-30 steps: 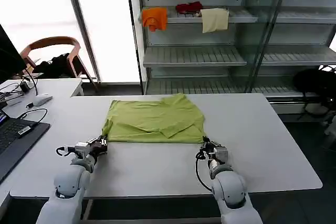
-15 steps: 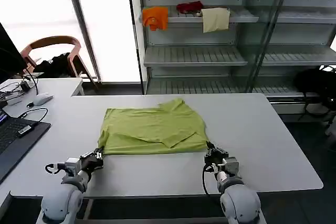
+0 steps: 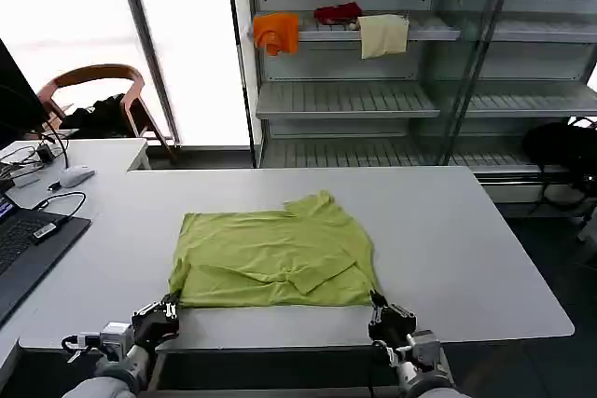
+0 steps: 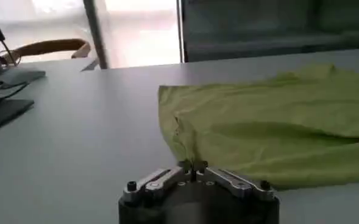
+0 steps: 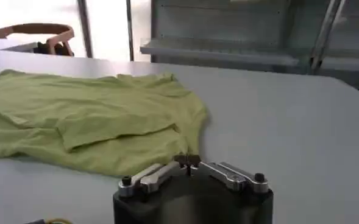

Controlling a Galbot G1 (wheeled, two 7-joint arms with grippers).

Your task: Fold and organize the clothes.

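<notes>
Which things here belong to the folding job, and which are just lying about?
In the job: lime yellow-green cotton T-shirt; left gripper and right gripper, each pinching a near corner.

Lying about: orange garment, dark red garment, cream garment, wooden chair, computer mouse.

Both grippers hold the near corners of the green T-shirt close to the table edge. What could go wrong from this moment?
1. The left gripper and the right gripper each pinch only a small tip of the T-shirt, so a corner may slip out.
2. A side edge of the shirt lies close to the near edge of the table; more pulling could drag it over.
3. A sleeve is folded over the shirt; dragging may bunch it more.
</notes>
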